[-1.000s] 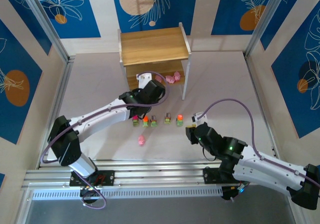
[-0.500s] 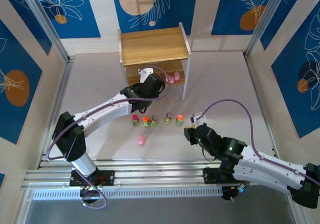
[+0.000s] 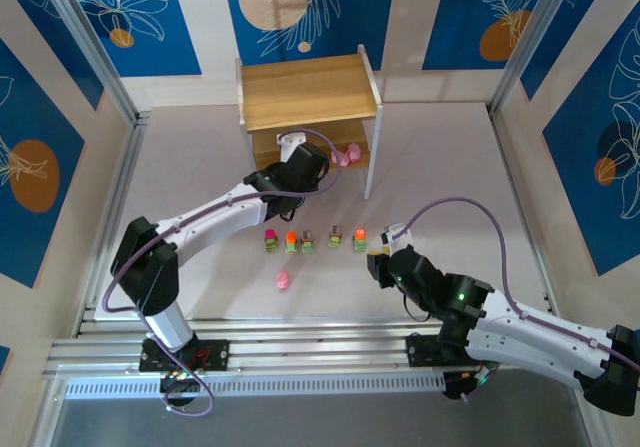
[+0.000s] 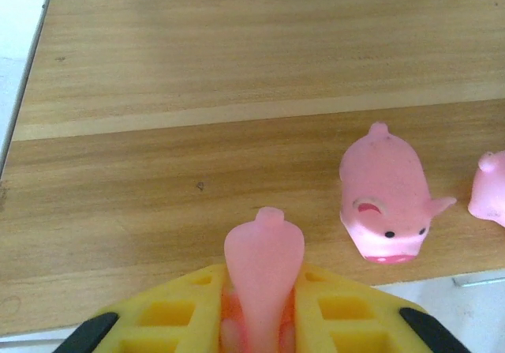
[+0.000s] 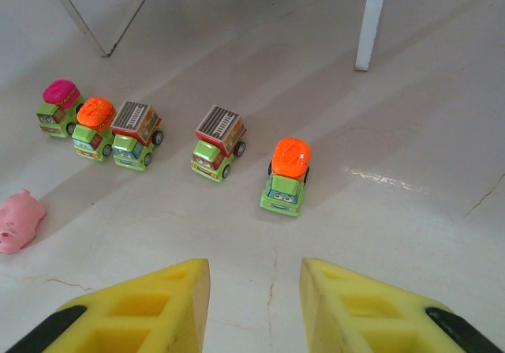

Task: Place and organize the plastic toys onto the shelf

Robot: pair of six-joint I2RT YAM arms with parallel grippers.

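Observation:
My left gripper [image 3: 300, 159] reaches under the top board of the shelf [image 3: 308, 89]. It is shut on a pink pig toy [image 4: 264, 266] held just above the front of the lower board [image 4: 197, 132]. Two more pink pigs [image 4: 385, 203] [image 4: 491, 185] stand on that board to the right. Several green trucks sit in a row on the table, from a pink-topped one [image 5: 57, 107] to an orange-topped one [image 5: 287, 175]. My right gripper [image 5: 255, 278] is open and empty, just short of the orange-topped truck. One pink pig [image 3: 284, 280] lies alone on the table.
The shelf's white front leg [image 5: 371, 21] stands beyond the truck row. Blue patterned wall panels [image 3: 40, 157] close in both sides and the back. A metal rail [image 3: 300, 352] runs along the near edge by the arm bases.
My left arm has carried the pig farther toward the shelf's lower tier. The right gripper has opened a little wider and hardly moved.

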